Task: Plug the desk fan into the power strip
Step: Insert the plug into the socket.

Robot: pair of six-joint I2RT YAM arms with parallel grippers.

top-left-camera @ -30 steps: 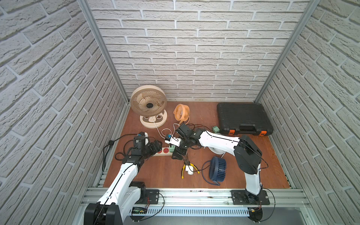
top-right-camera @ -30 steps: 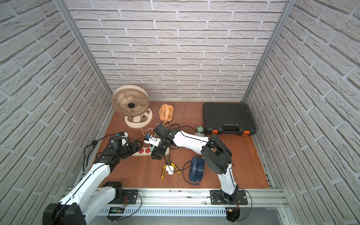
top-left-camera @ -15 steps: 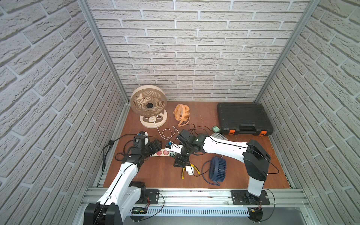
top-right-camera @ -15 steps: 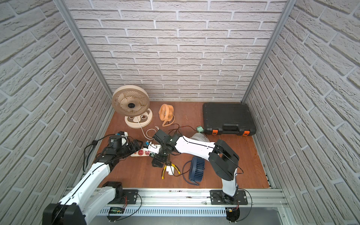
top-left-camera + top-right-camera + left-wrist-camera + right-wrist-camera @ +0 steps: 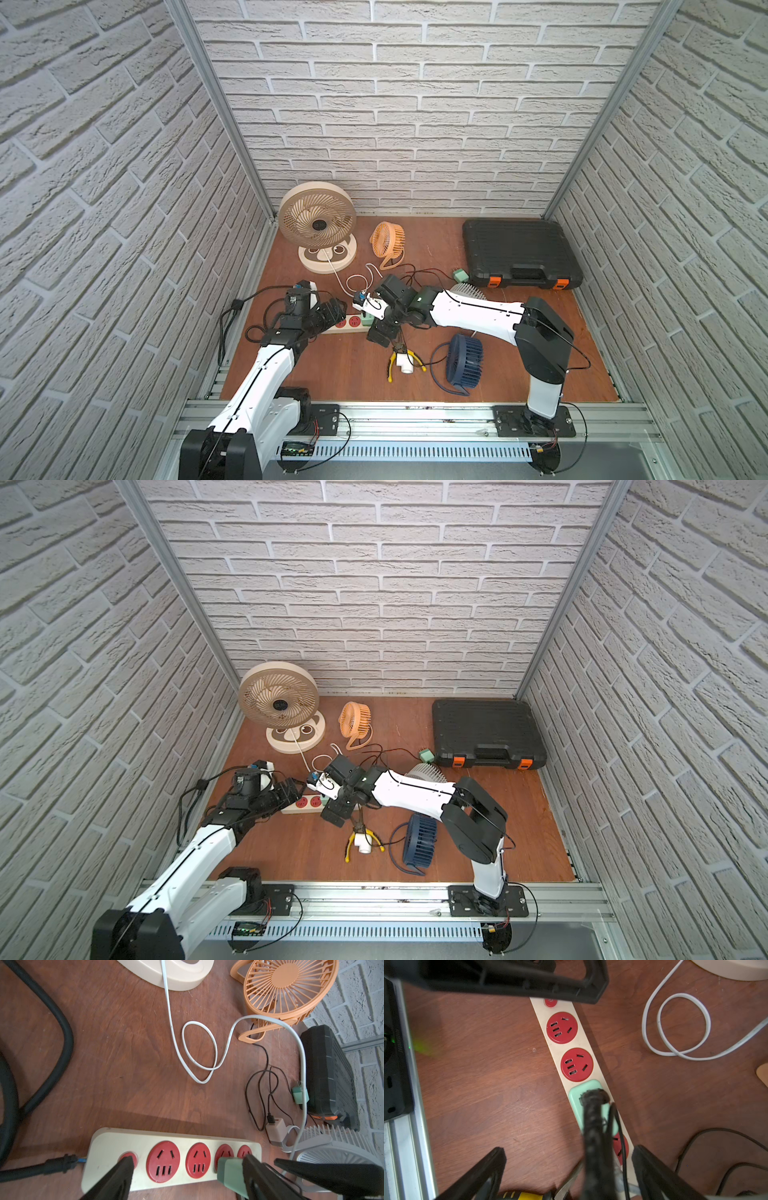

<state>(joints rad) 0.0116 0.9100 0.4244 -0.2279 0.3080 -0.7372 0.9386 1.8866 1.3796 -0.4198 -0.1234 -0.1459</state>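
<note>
four fans point(image 5: 316, 224) point(image 5: 388, 240) point(image 5: 465, 359) point(image 5: 468, 289) (one strip point(image 5: 350, 328), one case point(image 5: 517, 249))

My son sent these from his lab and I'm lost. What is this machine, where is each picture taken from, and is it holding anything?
Two white robot arms stand at a wooden table, each ending in a two-finger gripper. Both top views look down from one overhead camera head; each wrist view comes from a camera on that arm. On the table are a beige fan, an orange fan, a blue fan, a black case, pliers and the power strip. A mint-green plug sits in its third socket from the switch. The left gripper and right gripper are open over the strip, gripping nothing.
</note>
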